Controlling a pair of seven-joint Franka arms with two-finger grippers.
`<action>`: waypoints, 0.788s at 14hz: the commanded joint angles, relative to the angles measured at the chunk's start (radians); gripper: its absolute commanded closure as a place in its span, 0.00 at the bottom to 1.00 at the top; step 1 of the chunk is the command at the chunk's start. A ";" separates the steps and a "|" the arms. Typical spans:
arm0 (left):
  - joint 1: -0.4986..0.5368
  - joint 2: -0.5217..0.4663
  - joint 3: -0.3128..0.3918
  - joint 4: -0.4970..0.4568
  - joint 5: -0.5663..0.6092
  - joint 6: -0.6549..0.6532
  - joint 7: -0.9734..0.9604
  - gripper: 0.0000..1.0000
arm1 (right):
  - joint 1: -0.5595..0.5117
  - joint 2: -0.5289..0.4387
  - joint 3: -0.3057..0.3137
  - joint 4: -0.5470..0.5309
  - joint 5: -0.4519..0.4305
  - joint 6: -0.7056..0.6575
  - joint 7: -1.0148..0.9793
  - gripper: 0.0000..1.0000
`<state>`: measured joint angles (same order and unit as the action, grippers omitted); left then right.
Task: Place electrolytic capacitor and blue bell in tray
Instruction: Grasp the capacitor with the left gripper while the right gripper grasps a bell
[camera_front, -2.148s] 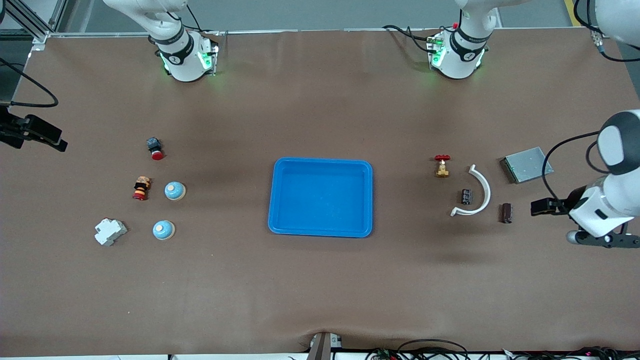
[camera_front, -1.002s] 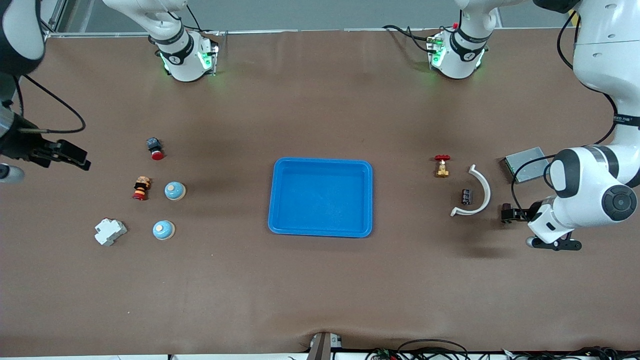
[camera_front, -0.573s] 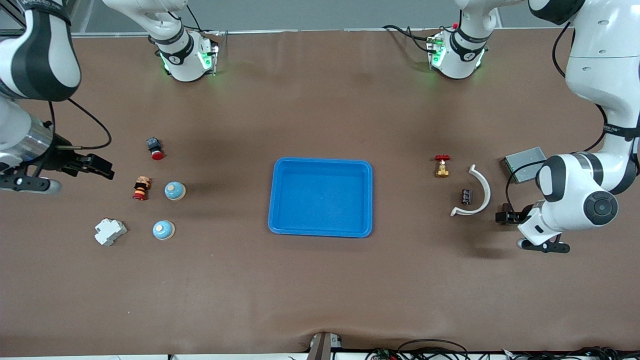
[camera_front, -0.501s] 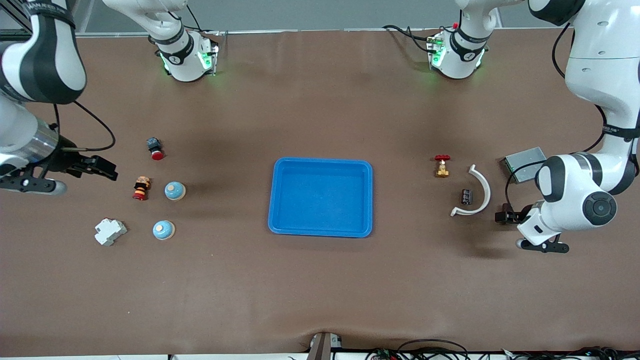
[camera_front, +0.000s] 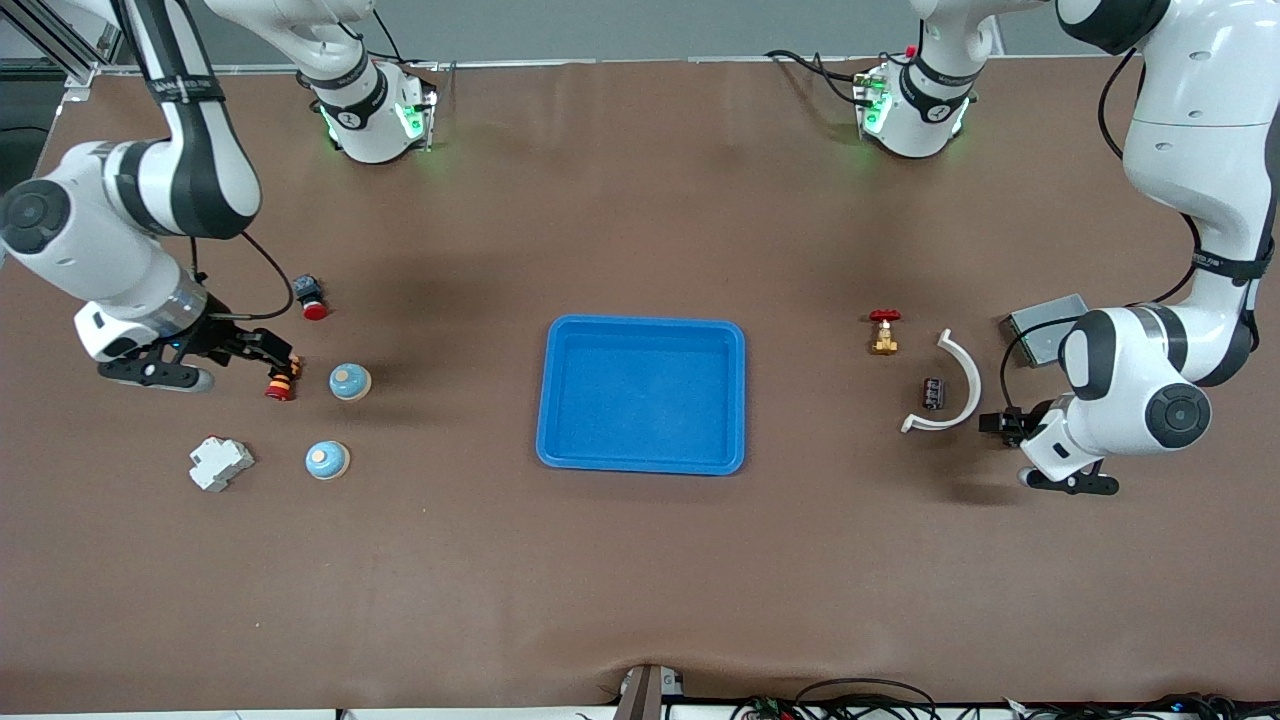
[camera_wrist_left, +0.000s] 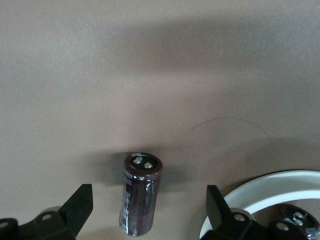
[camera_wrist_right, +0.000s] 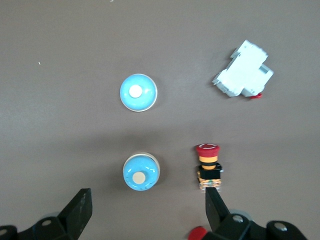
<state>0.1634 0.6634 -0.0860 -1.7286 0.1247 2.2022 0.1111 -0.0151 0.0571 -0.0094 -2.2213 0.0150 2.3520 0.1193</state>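
tray: bright blue, plain
table: brown, plain
bells: light blue domes, pale round centre button
capacitor: dark brown glossy sleeve, two silver terminals
push-button: red cap, yellow and black bands
breaker: white, small red tab
valve: brass body, red handwheel
curved piece: white
metal box: grey
arms: white with black joints
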 joint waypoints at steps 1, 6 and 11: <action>0.005 -0.028 -0.001 -0.028 0.024 0.004 -0.016 0.00 | 0.035 0.006 -0.003 -0.031 0.003 0.047 0.057 0.00; 0.013 -0.028 0.002 -0.032 0.041 -0.004 -0.018 0.00 | 0.044 0.119 -0.003 -0.032 0.003 0.168 0.057 0.00; 0.019 -0.034 0.000 -0.037 0.041 -0.004 -0.030 0.30 | 0.050 0.239 -0.004 -0.061 0.002 0.346 0.056 0.00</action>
<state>0.1798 0.6619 -0.0832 -1.7361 0.1393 2.2000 0.1099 0.0218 0.2605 -0.0083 -2.2671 0.0150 2.6313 0.1621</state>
